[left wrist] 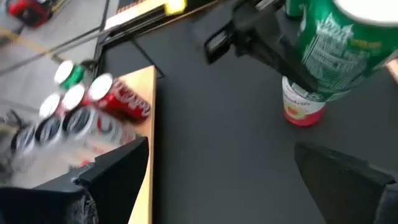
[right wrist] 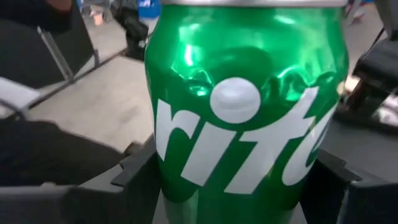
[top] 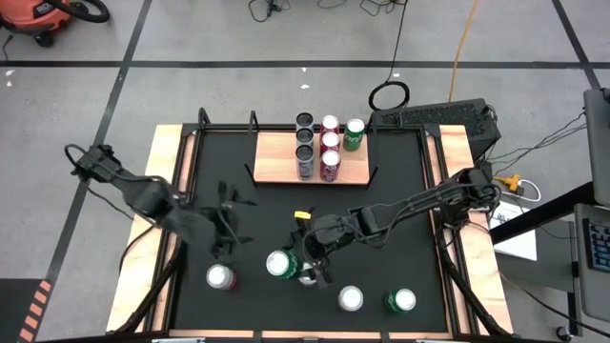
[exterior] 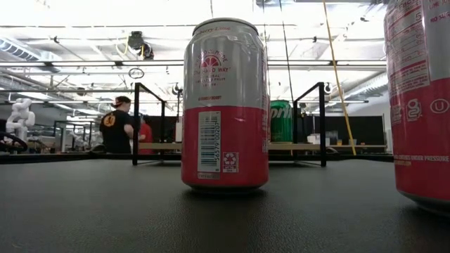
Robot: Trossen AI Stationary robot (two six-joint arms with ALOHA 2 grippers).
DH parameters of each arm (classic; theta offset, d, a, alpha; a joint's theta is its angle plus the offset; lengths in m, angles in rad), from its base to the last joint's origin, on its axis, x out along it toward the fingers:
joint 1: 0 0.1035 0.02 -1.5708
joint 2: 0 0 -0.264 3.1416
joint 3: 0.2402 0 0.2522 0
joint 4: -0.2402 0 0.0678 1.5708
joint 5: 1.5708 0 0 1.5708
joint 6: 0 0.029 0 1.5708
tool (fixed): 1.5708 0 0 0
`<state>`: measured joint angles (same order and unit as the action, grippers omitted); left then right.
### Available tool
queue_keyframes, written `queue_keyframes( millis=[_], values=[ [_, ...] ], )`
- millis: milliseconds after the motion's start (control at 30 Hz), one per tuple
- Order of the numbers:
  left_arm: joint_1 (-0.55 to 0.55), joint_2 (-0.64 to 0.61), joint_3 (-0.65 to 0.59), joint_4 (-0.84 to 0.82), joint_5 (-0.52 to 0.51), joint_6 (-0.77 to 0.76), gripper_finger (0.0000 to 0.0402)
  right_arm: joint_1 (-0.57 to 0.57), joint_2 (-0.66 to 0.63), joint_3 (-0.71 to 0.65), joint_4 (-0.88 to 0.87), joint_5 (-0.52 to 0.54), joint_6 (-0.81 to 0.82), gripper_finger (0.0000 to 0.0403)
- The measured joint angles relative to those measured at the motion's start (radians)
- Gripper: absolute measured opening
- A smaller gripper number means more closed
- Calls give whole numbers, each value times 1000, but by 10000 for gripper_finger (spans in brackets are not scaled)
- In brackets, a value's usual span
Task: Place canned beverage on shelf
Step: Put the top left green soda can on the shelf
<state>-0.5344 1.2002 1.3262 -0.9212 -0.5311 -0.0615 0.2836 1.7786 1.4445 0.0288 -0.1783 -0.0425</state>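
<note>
Right gripper [top: 303, 255] grasps a green can [right wrist: 249, 106]; left gripper [top: 227, 221] released, holding nothing.

We note the right arm reaching in from the right side, its fingers clamped on either side of the green can near the middle of the black mat [top: 400, 229]. The left gripper hangs over the mat's left part with its jaws spread wide. The shelf [top: 276, 164] lies at the far side of the mat and carries seven cans in three short columns, a green one at the right end. A pink-and-silver can [top: 221, 277] stands at the near left, just near of the left gripper. Two more cans stand at the near right. A person [exterior: 116, 126] shows in the room beyond.
</note>
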Motion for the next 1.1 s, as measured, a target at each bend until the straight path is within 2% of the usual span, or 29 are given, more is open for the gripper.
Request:
queue_keyframes(
  millis=[100, 300, 433, 567, 733, 933, 1100],
  values=[
    [-39, -54, -10, -21, -69, -120, 395, 1, 0, 0, 35, 11, -9, 265],
    [-141, -117, -97, -14, -278, -372, 395, 0, 2, 0, 126, 19, -15, 265],
    [-191, -112, -219, 107, -387, -479, 395, 0, -2, 0, 171, 27, -19, 265],
    [-214, -98, -333, 360, -483, -463, 395, 1, -26, 0, 177, 108, -30, 265],
    [-219, -66, -421, 626, -574, -353, 395, 7, -89, 2, 158, 322, -13, 265],
    [-195, -20, -447, 796, -584, -325, 396, 19, -143, 2, 79, 492, 31, 265],
    [-173, 43, -450, 933, -540, -279, 396, 21, -144, 2, 74, 521, 80, 265]
  ],
)
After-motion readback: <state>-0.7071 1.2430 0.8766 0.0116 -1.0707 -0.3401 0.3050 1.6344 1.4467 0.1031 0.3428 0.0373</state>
